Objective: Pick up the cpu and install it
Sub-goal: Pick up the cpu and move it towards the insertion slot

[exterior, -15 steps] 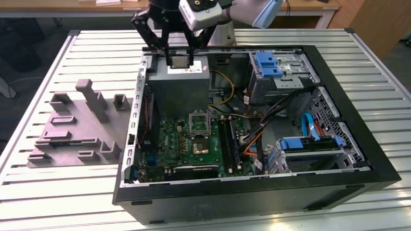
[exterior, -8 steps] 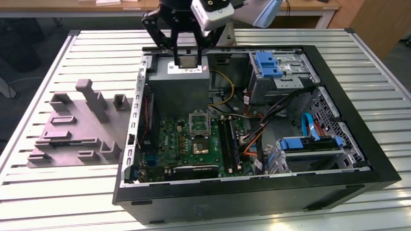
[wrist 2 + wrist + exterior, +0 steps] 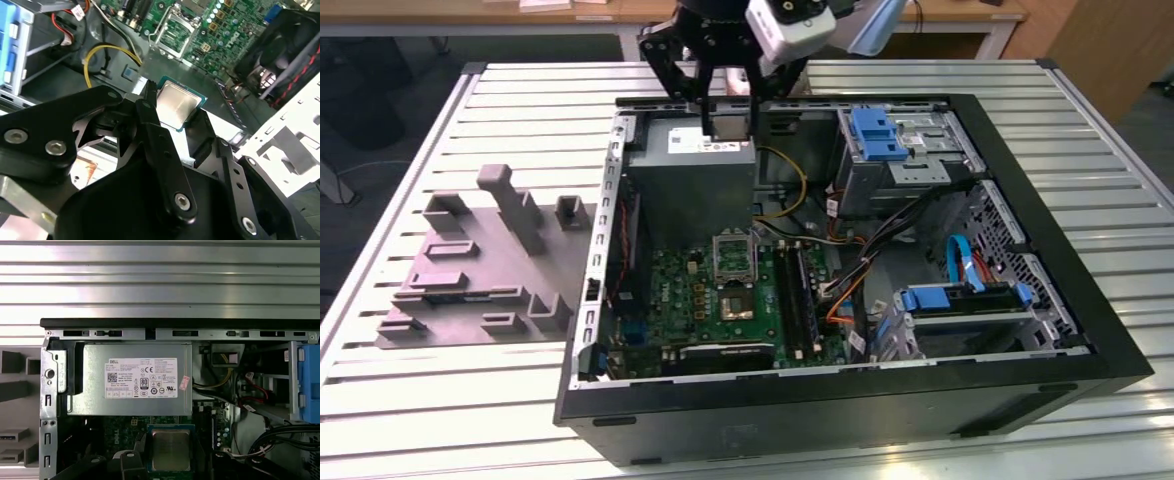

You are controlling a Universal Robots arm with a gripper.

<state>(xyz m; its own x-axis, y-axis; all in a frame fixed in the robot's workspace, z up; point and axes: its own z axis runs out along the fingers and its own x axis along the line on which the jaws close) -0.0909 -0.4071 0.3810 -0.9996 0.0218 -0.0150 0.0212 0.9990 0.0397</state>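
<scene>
The cpu (image 3: 176,101), a small flat square chip with a silvery top and green rim, sits between the two black fingers of my gripper (image 3: 176,109), which is shut on it by its edges. In the first wrist view the cpu (image 3: 171,449) hangs in front of the power supply's lower edge. In the exterior view my gripper (image 3: 728,125) hovers over the back of the open computer case, above the grey power supply (image 3: 694,180). The open metal socket frame (image 3: 734,255) on the green motherboard lies below and nearer the case front; its frame (image 3: 175,27) also shows in the second wrist view.
A grey moulded tray (image 3: 480,270) with raised blocks lies on the slatted table at the exterior view's left of the case. Inside the case are blue drive brackets (image 3: 878,135), cable bundles (image 3: 881,260), a yellow wire (image 3: 107,52) and a fan (image 3: 287,45).
</scene>
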